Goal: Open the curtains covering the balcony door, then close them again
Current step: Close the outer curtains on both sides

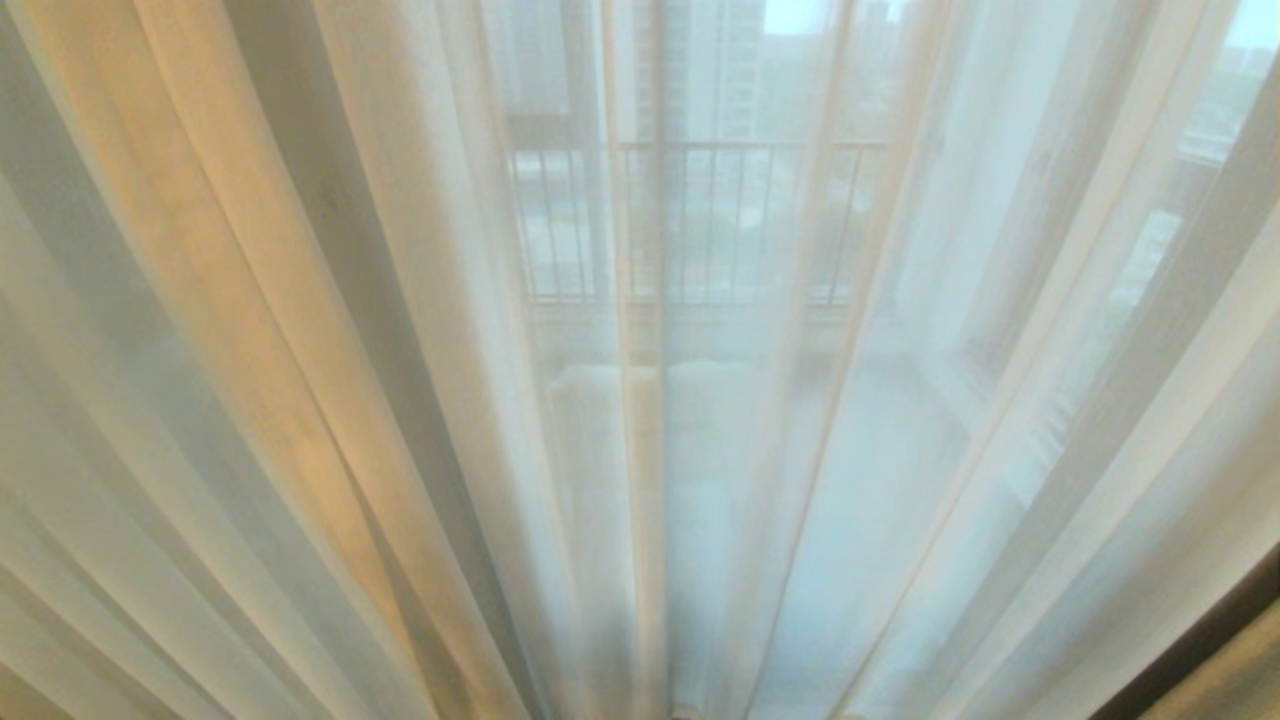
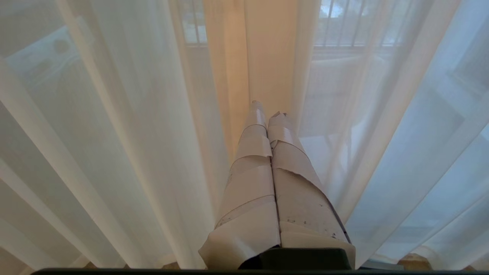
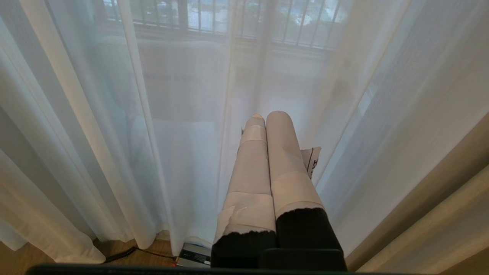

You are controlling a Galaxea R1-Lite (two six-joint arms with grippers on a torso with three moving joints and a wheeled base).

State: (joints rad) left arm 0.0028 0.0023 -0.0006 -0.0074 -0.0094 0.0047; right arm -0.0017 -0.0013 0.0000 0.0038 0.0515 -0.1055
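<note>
The cream, partly sheer curtains (image 1: 300, 350) hang drawn in long pleats and fill the head view, where neither gripper shows. The balcony door is hidden behind them; faint upright bars show through the fabric. In the left wrist view my left gripper (image 2: 268, 110) is shut and empty, its tape-wrapped fingers (image 2: 252, 152) pressed together and pointing at a warm-toned fold of the curtains (image 2: 114, 133), close to the fabric. In the right wrist view my right gripper (image 3: 267, 115) is also shut and empty, tips near the curtains (image 3: 95, 133).
A black railing (image 1: 700, 220) and tall buildings show dimly through the fabric. On the wooden floor at the curtain hem lie a small grey box (image 3: 195, 255) and a black cable (image 3: 122, 253). A dark strip (image 1: 1200, 650) crosses the head view's lower right corner.
</note>
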